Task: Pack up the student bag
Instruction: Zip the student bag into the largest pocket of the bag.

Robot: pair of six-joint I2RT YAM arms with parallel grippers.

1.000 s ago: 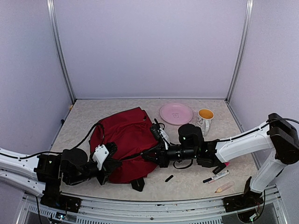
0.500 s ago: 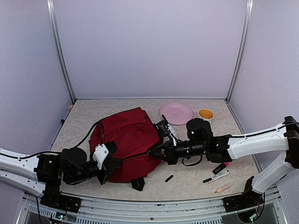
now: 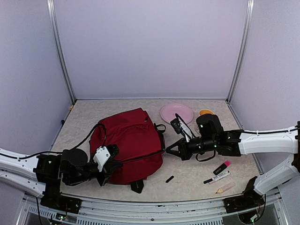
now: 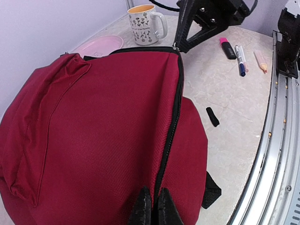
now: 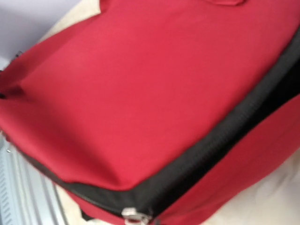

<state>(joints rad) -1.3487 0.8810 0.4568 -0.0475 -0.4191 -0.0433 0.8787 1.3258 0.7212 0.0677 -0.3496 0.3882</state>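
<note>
The big dark red fabric backpack, mid-table, is pinched at its near edge by the left gripper. Its black zip has been pulled across by the right gripper, clamped on the small metal pull; the side beyond the pull is still open.

Right wrist view: frame motion-blurred; student bag cut off at all four edges; zip puller clipped by bottom edge.
Top view: mug mostly hidden behind right arm, rim only; plate near edge overlapped by right end effector housing; left end effector fingertips concealed against bag.
Small black item on tabletop: too small to identify.
Left wrist view: bag cut off left and bottom; mug print illegible.
</note>
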